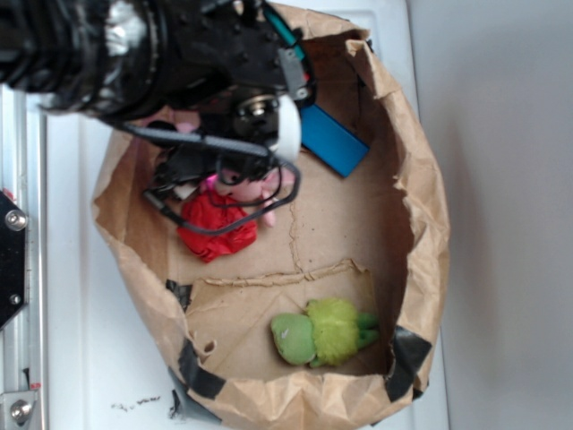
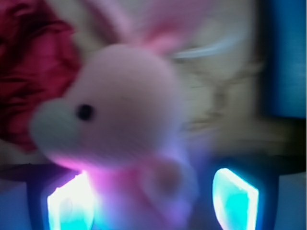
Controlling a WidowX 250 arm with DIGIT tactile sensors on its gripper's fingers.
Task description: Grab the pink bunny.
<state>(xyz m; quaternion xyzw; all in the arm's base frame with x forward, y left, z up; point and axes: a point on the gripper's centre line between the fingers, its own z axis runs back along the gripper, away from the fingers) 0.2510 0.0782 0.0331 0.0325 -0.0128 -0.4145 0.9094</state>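
The bunny (image 2: 127,129) is sitting in the paper bag (image 1: 421,215) beside the red ball (image 2: 29,72), its body lying between the gripper (image 2: 153,201) fingers (image 2: 235,196), which are standing apart, not yet clamping it

A white tabletop (image 1: 98,358) carries the scene, with a few dark specks near its lower edge. Along the left side runs a silver metal rail (image 1: 22,269) with bolts and a black bracket (image 1: 11,260). To the right, a plain pale grey surface (image 1: 510,179) lies beyond the tabletop's edge. Lighting is even and bright, with soft shadows; no windows or walls can be identified.
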